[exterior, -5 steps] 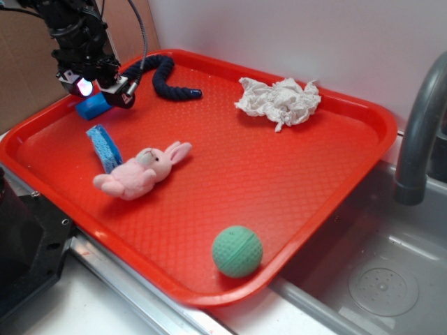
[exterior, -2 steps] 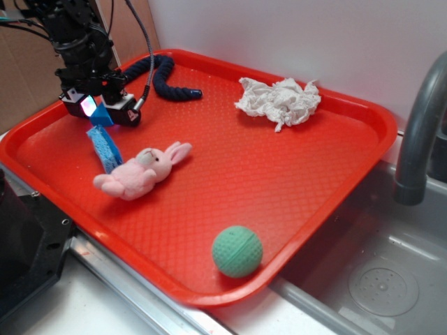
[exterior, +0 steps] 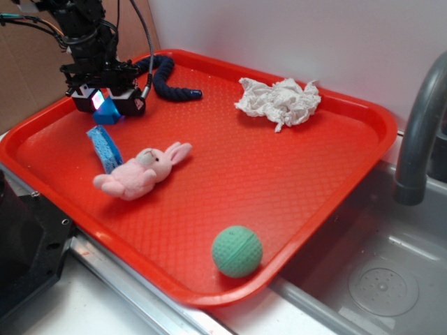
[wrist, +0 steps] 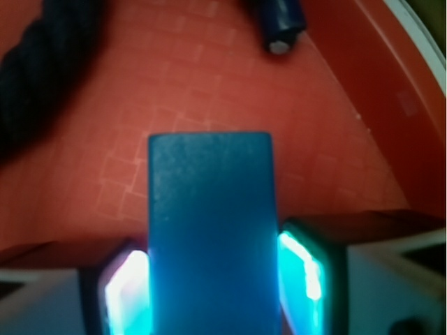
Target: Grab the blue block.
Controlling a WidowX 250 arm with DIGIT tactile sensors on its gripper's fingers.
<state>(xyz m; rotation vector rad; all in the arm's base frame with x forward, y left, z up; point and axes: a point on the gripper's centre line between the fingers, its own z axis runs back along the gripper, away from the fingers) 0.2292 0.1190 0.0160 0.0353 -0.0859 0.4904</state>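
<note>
Both gripper (wrist: 213, 279) pads clamp blue block (wrist: 211, 230); block's near end cut off.

No text, label, brand or number can be read in either view — not on the red tray (exterior: 335, 174), nor anywhere else.

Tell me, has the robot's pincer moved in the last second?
Yes. The pincer shifted right, toward the dark blue rope, with the blue block between its fingers.

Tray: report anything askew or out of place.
The blue sponge stands on edge, leaning against the pink bunny. A crumpled white tissue lies near the tray's back rim. Nothing spilled or damaged.
</note>
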